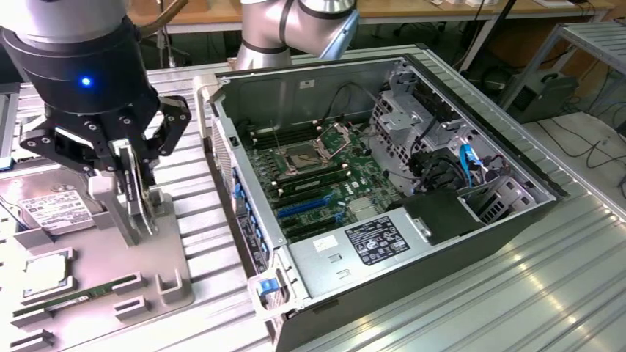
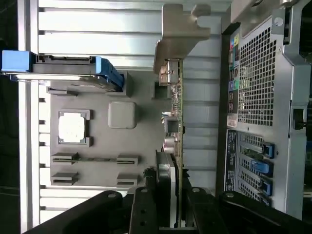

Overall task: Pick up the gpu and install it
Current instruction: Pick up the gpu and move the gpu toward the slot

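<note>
Over the grey parts tray [image 1: 171, 249], beside the open computer case [image 1: 293, 92] | gripper [image 1: 135, 194] clenched on the gpu [image 2: 176, 112] | card upright on edge, bracket end away from the fingers, probably so its edge can meet a slot | not yet inside the case

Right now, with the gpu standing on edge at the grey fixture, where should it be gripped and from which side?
Grip the gpu across its two flat faces at the long upper edge, away from the metal bracket, coming straight down from above. It stands on edge and is thin, so its faces likely suit opposing pads best. The tool holds it this way.
</note>
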